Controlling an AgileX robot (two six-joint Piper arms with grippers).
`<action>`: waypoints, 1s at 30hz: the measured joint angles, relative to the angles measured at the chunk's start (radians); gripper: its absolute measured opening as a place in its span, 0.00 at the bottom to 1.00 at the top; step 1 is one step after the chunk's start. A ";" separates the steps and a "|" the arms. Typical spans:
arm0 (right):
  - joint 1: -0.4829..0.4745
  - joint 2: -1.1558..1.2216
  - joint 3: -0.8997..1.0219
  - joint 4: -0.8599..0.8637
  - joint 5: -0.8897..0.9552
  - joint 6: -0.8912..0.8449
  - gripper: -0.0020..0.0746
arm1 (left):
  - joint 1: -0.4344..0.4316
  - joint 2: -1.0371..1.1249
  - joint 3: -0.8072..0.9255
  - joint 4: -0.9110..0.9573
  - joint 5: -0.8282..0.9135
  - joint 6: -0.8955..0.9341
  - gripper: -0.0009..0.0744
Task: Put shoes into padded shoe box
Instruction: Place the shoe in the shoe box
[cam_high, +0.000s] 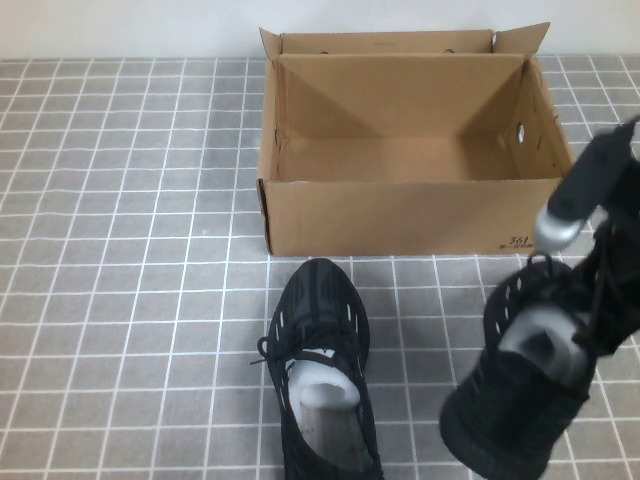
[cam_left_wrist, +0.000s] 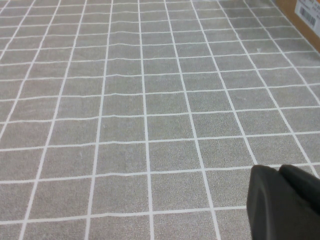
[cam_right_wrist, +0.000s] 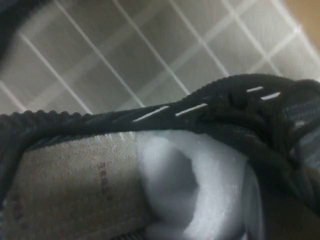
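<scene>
The padded shoe box (cam_high: 400, 215) stands open at the back middle, brown cardboard with its flaps up and nothing inside. One black knit shoe (cam_high: 320, 370) lies on the table in front of it, toe toward the box, with white stuffing showing. My right gripper (cam_high: 590, 320) is shut on the other shoe (cam_high: 520, 400) at its opening and holds it tilted at the front right, below the box's front right corner. The right wrist view looks into that shoe (cam_right_wrist: 210, 107) at its white stuffing (cam_right_wrist: 190, 185). My left gripper (cam_left_wrist: 280, 175) is shut and empty over bare table, out of the high view.
The table is a grey mat with a white grid (cam_high: 120, 250). A corner of the box with a white label (cam_left_wrist: 305, 10) shows in the left wrist view. A pale wall runs behind the box.
</scene>
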 joint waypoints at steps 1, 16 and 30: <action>0.000 0.000 -0.039 0.027 0.034 0.012 0.02 | 0.000 0.000 0.000 0.000 0.000 0.000 0.01; 0.000 0.061 -0.327 0.221 -0.328 0.190 0.02 | 0.000 0.000 0.000 0.000 0.000 0.000 0.01; 0.000 0.358 -0.550 0.025 -0.555 0.740 0.02 | 0.000 0.000 0.000 0.000 0.000 0.000 0.01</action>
